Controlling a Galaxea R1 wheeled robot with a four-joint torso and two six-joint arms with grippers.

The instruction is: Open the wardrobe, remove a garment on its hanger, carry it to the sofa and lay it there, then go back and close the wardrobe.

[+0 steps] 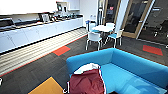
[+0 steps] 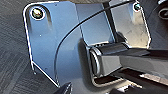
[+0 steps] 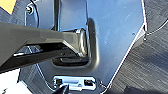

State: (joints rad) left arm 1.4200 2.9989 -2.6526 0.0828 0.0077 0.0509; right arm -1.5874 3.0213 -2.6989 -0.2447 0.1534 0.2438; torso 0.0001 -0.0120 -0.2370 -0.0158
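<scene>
Nearest, the garment (image 1: 86, 82) is seen lying on the sofa (image 1: 130, 65) seat, white collar uppermost. Chairs (image 1: 94, 37) are grouped beyond. Jaw state cannot be told.

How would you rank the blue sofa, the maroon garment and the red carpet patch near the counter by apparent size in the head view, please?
1. sofa
2. garment, though nearness to the camera enlarges it
3. red carpet patch

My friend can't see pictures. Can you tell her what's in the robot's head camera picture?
A dark red jacket with white trim lies on the near end of a bright blue sofa. Behind it are a small round table with white chairs and a long white kitchen counter.
</scene>
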